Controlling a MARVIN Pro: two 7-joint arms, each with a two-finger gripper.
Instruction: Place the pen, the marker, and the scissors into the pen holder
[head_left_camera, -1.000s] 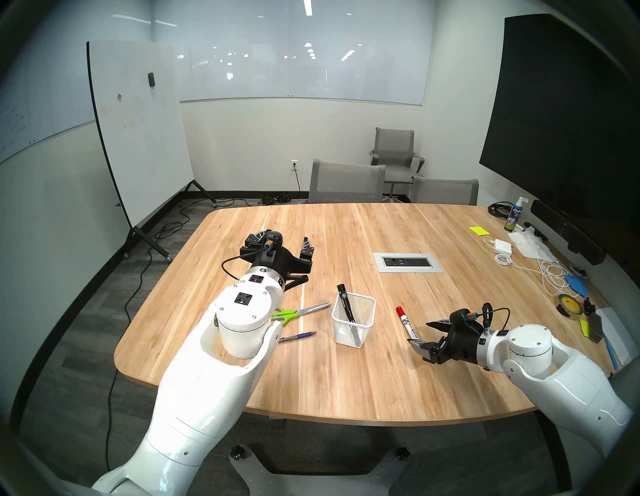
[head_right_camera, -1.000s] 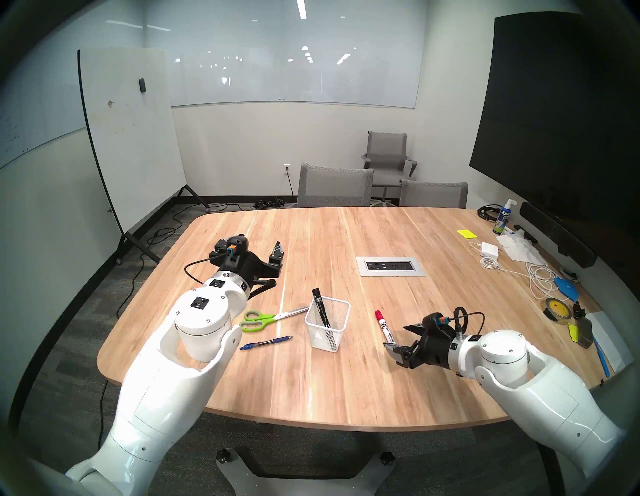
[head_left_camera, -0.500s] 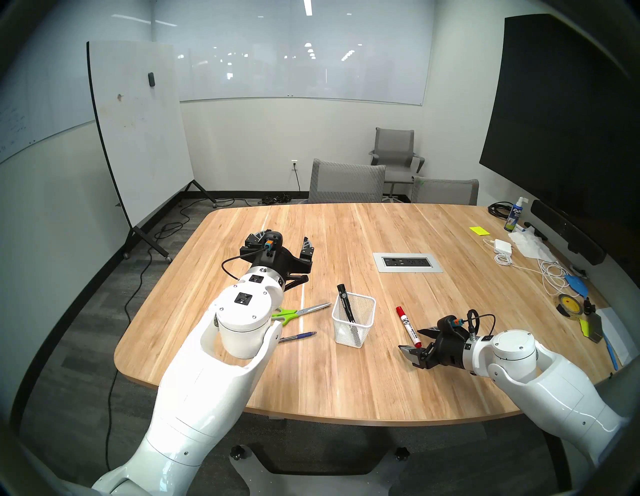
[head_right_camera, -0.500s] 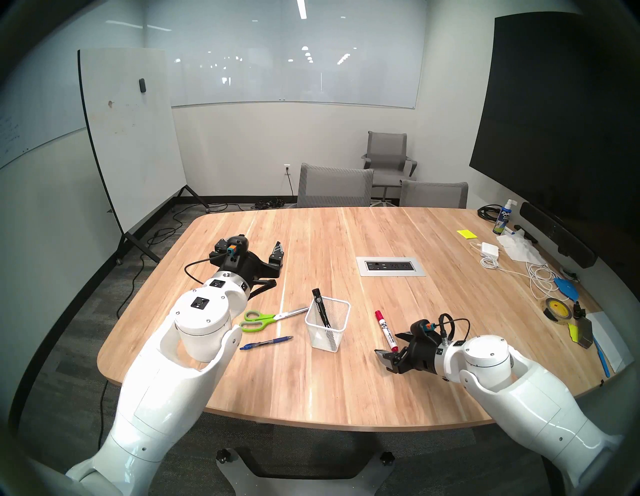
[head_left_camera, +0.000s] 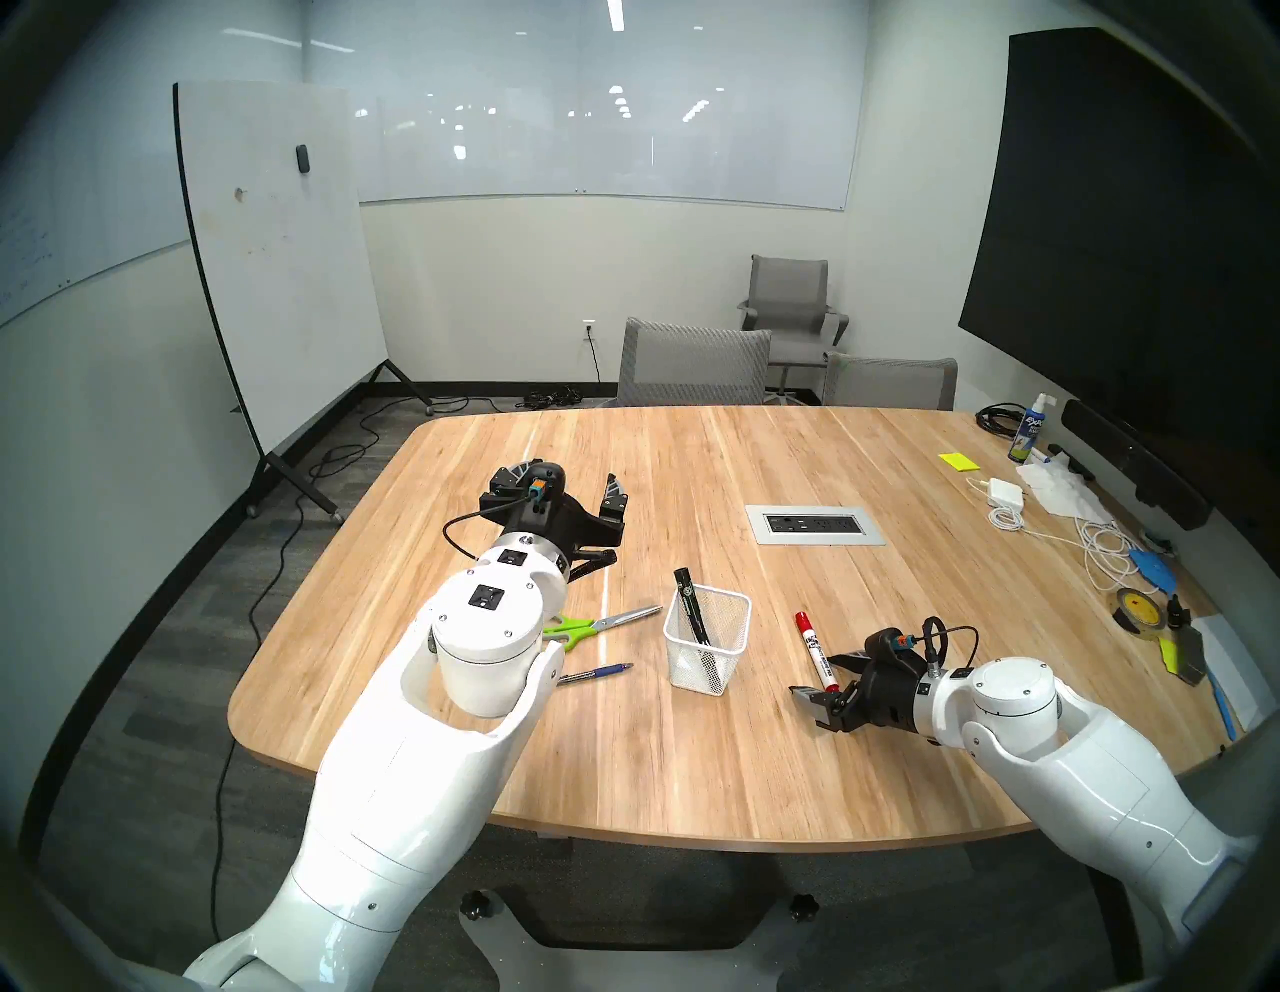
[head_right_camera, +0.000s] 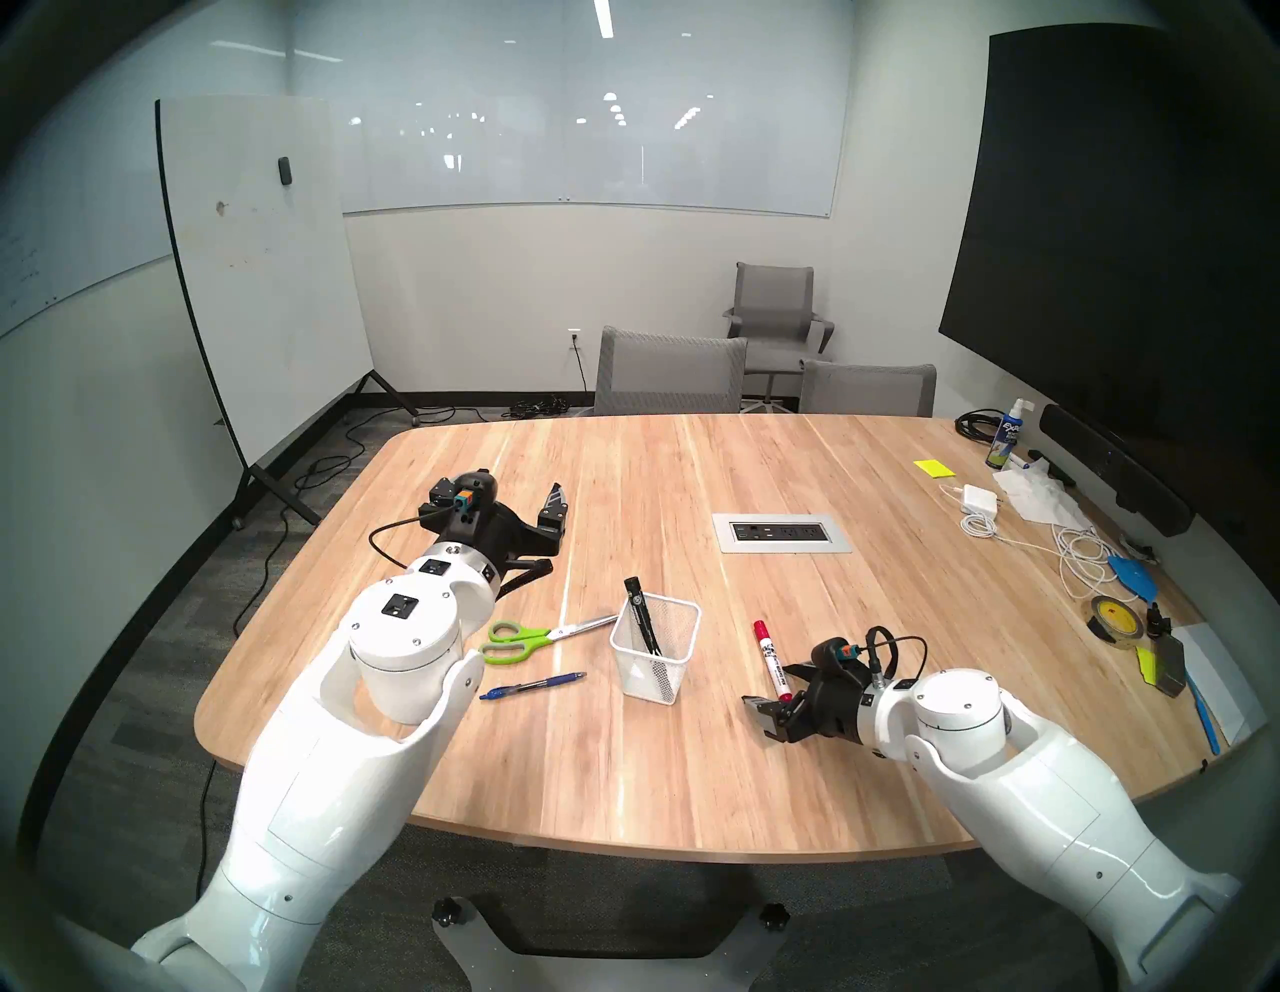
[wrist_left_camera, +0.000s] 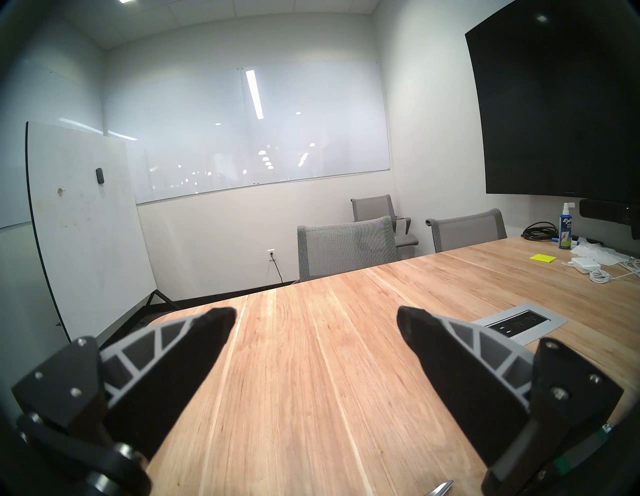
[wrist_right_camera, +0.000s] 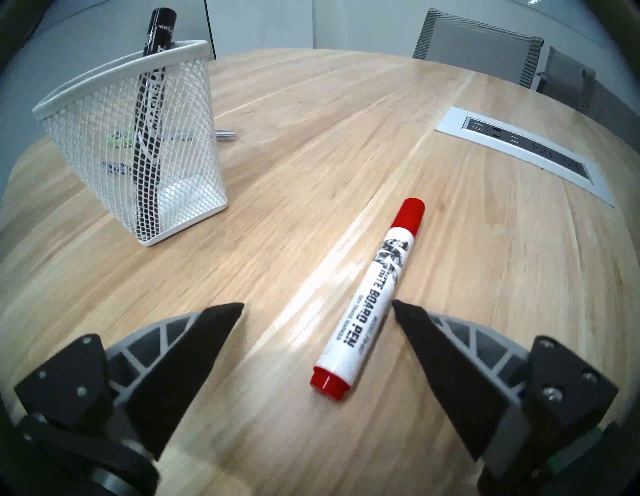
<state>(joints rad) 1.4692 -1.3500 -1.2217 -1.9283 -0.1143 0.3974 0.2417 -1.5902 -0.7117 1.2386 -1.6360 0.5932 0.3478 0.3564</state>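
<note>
The white mesh pen holder (head_left_camera: 720, 665) stands mid-table with a thick black marker (head_left_camera: 686, 589) leaning in it. A white red-capped marker (head_left_camera: 810, 641) lies flat to its right. My right gripper (head_left_camera: 821, 675) is open, low over the table, and its fingers straddle the marker's near end (wrist_right_camera: 374, 294) without touching it. The green-handled scissors (head_left_camera: 602, 623) and the blue pen (head_left_camera: 599, 672) lie left of the holder, partly hidden by my left arm. My left gripper (head_left_camera: 564, 485) is open and empty, farther back on the left.
A grey power outlet panel (head_left_camera: 814, 524) is set into the table behind the holder. A charger with white cables (head_left_camera: 1004, 495), a tape roll (head_left_camera: 1136, 609) and a spray bottle (head_left_camera: 1028, 433) lie along the right edge. Grey chairs (head_left_camera: 692, 364) stand at the far side.
My right gripper has moved left and towards me and come lower, so its open fingers now sit around the red-capped marker's near end. The left arm has not moved.
</note>
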